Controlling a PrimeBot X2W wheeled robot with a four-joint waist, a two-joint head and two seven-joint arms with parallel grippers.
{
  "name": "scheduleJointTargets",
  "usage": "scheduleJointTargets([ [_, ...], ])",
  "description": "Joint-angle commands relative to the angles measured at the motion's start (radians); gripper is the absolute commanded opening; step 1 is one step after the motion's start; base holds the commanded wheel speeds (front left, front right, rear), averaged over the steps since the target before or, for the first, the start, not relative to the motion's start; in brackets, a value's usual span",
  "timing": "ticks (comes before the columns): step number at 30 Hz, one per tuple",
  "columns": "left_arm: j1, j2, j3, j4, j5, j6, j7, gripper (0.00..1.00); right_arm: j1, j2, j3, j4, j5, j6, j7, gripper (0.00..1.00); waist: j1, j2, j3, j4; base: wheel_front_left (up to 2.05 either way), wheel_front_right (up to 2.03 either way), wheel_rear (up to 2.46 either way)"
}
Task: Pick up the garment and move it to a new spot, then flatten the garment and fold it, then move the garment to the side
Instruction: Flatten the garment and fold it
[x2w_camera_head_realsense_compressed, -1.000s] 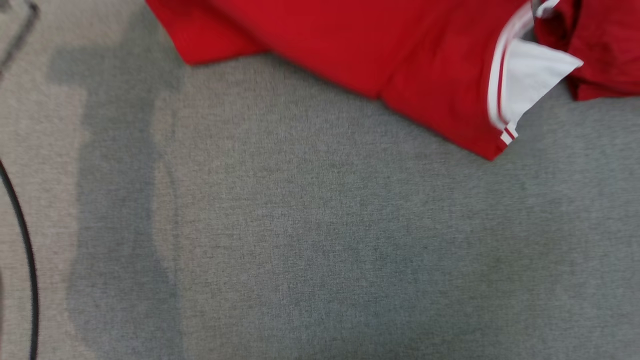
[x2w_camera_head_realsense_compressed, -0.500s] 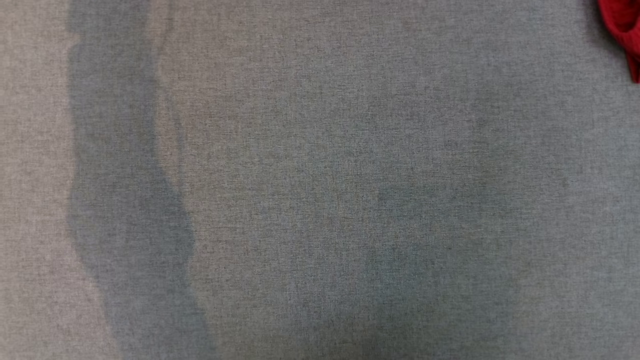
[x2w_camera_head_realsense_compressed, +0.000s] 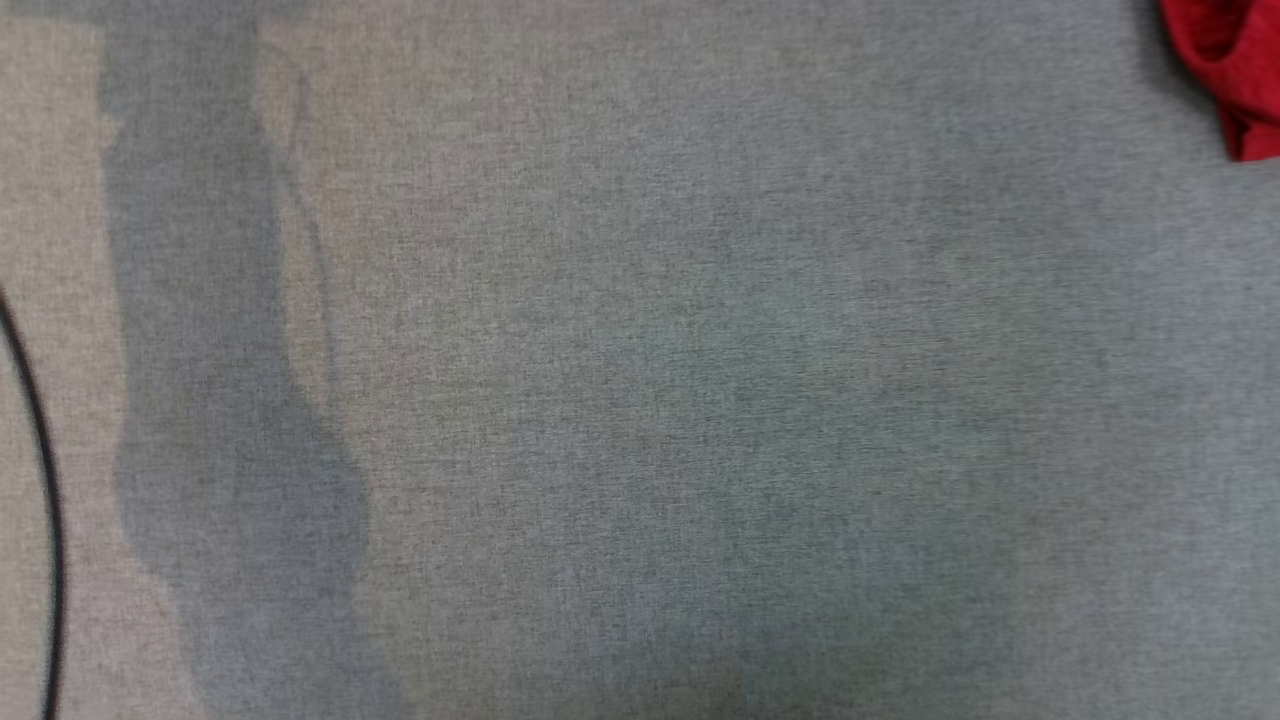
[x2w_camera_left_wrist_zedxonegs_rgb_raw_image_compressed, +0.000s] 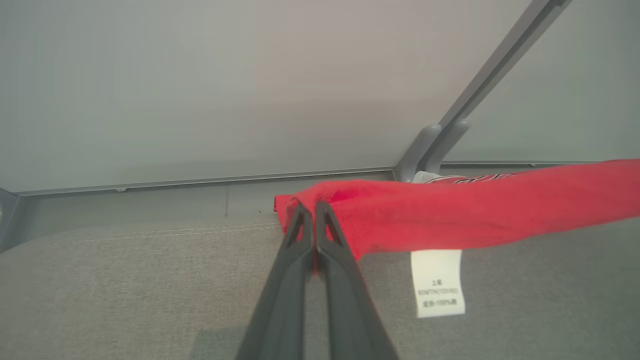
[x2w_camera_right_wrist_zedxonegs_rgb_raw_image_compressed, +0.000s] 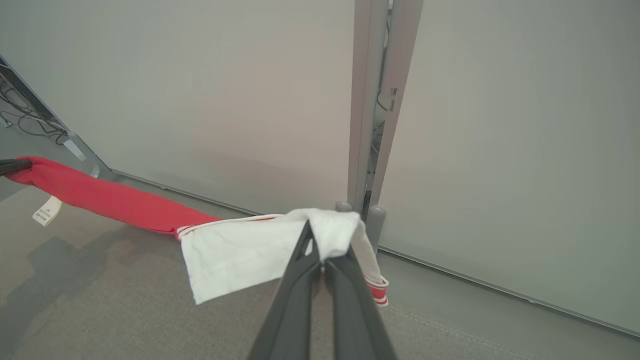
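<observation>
Grey woven cloth covers the worktop (x2w_camera_head_realsense_compressed: 640, 400), and pale panels (x2w_camera_left_wrist_zedxonegs_rgb_raw_image_compressed: 200, 90) stand behind it. At the far left of the head view a black cable (x2w_camera_head_realsense_compressed: 45, 480) curves along the edge. In the top right corner a bunch of another red cloth (x2w_camera_head_realsense_compressed: 1235, 70) pokes in.

My left tool (x2w_camera_left_wrist_zedxonegs_rgb_raw_image_compressed: 313, 209) is clenched on a red edge, lifted off the worktop, with a white label (x2w_camera_left_wrist_zedxonegs_rgb_raw_image_compressed: 438, 282) dangling just beside the grip. From there the cloth runs as a sagging band to my right tool (x2w_camera_right_wrist_zedxonegs_rgb_raw_image_compressed: 320, 246), which is clenched on the white part (x2w_camera_right_wrist_zedxonegs_rgb_raw_image_compressed: 235, 255) with its red-striped hem. So the garment hangs strung between my two tools.

It looks light, soft and limp. I expect it to droop and bunch wherever it is unsupported, though a firm pinch should hold it. I judge hems and corners, held well apart, to be the best holds for laying it flat.
</observation>
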Motion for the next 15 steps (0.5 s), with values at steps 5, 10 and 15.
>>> scheduleJointTargets([
  [5, 0.19, 0.067, -0.093, -0.115, -0.129, 0.0, 0.031, 0.0, 0.211, -0.1, 0.096, -0.141, 0.083, 0.0, -0.079, 0.0, 0.0, 0.0, -0.09, -0.023, 0.0, 0.0, 0.0],
  [10, 0.374, 0.145, -0.168, -0.211, -0.257, 0.0, 0.087, 0.0, 0.41, -0.176, 0.149, -0.237, 0.169, 0.0, -0.129, 0.0, 0.0, 0.0, -0.197, -0.036, 0.0, 0.0, 0.0],
  [15, 0.549, 0.204, -0.231, -0.285, -0.339, 0.0, 0.118, 0.0, 0.586, -0.217, 0.191, -0.313, 0.242, 0.0, -0.151, 0.0, 0.0, 0.0, -0.299, -0.038, 0.0, 0.0, 0.0],
])
